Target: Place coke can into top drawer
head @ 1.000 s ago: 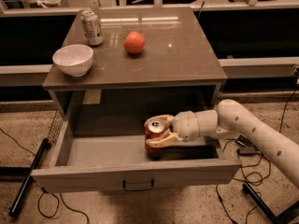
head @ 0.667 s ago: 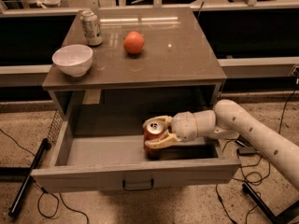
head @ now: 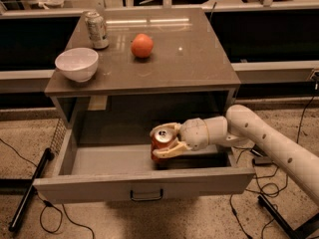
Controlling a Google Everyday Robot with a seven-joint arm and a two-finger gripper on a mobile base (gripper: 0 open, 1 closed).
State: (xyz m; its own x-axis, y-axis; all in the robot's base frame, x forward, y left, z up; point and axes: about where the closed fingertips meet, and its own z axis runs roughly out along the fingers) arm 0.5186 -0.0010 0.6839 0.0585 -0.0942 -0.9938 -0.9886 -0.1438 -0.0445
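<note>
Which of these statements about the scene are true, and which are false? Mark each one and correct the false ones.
1. The end effector grips the coke can inside the open top drawer. True.
2. The bowl sits in the drawer. False: the white bowl stands on the tabletop, at its front left.
3. An orange fruit lies on the tabletop. True.
4. The second can lies tipped over. False: the silver-and-green can stands upright, back left.

The cream gripper [head: 158,143], inside the grey-brown top drawer [head: 99,188], is clasping the red, silver-topped coke can [head: 163,136] while the tabletop bowl [head: 77,63] is showing white.
</note>
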